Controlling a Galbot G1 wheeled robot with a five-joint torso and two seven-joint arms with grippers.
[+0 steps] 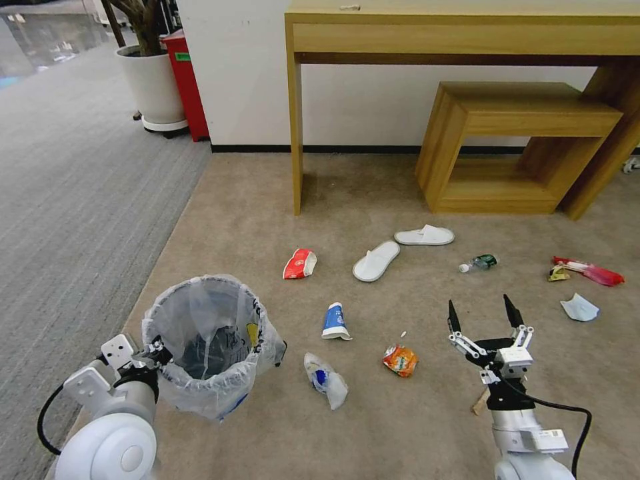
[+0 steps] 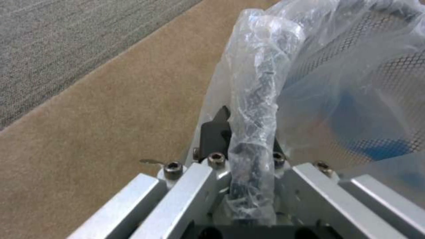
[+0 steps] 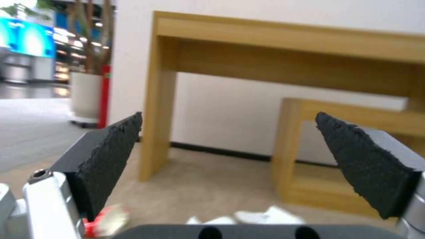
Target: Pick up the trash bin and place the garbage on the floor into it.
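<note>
The trash bin (image 1: 207, 343), black mesh with a clear bag over its rim, is at the left edge of the beige floor (image 1: 253, 200). My left gripper (image 1: 157, 350) is shut on its near-left rim; the left wrist view shows the bag-wrapped rim (image 2: 259, 93) clamped in that gripper (image 2: 245, 129). My right gripper (image 1: 485, 313) hovers open over the carpet, with nothing between its pads (image 3: 111, 159). Garbage lies scattered: a red-white cup (image 1: 299, 263), a blue-white cup (image 1: 335, 321), an orange can (image 1: 400, 360), a crumpled plastic bag (image 1: 325, 380), a green bottle (image 1: 479, 263) and two white slippers (image 1: 375, 260).
A wooden desk (image 1: 460, 33) and a low wooden shelf (image 1: 520, 143) stand against the back wall. A red wrapper (image 1: 590, 271) and white paper (image 1: 579, 308) lie at the right. Grey striped carpet (image 1: 73, 187) lies to the left, with a planter (image 1: 152, 83) beyond.
</note>
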